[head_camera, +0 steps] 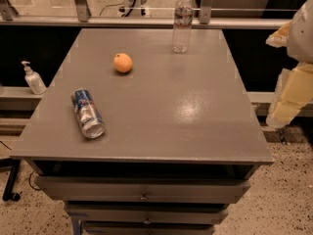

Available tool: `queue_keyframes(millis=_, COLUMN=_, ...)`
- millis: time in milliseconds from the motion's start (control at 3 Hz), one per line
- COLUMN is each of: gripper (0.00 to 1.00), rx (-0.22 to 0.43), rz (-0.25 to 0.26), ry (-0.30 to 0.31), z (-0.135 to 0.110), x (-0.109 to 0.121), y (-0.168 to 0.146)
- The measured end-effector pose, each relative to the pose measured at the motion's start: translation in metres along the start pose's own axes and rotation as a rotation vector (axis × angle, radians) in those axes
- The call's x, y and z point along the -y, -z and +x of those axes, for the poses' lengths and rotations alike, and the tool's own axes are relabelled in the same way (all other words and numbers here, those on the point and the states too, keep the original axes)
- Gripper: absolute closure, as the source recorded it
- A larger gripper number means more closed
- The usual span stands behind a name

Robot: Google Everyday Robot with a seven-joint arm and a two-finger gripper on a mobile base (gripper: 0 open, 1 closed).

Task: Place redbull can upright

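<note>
Three items are on the grey table (171, 106), which has drawers below its top. The gripper (287, 98) hangs at the right edge of view, beyond the table's right side and well apart from every item. It is wide open, and no item is seen in it. A clear water bottle (182, 21) stands upright and capped near the far edge, right of centre. The redbull can (88, 113) lies on its side near the front-left corner, its length running from the back towards the front edge with a silver end facing forward. Nothing touches it, so the task is judged not yet begun. Assessment of the can: thin metal, probably light, though full or empty cannot be told. Its smooth round wall is likely to roll sideways if nudged and to slip in a loose hold, and a hard squeeze may dent it. Recommended hold: across the middle of the body, closing on the narrow width at right angles to its length, with firm but moderate pressure, so it can be tipped onto one flat end. A white pump bottle (33, 78) stands on a ledge left of the table, off the work surface. An orange (123, 62) sits behind the can, well apart from it.
</note>
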State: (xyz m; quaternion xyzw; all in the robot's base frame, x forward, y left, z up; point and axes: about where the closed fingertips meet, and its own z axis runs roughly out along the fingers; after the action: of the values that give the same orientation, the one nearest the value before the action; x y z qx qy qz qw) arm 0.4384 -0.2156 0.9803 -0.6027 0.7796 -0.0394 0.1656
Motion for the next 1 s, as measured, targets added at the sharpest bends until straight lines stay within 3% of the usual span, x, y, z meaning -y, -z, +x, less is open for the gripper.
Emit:
queue_keyframes(millis=333, gripper=0.00, rx=0.001, rz=0.002, ry=0.000, z=0.000, x=0.000, y=0.000)
queue_keyframes(millis=667, gripper=0.00, rx=0.081, rz=-0.007, ry=-0.006, z=-0.047, x=-0.007, y=-0.008)
queue_keyframes(millis=1000, gripper=0.00, rx=0.172, rz=-0.039, ry=-0.049, z=-0.116, x=-0.018, y=-0.024)
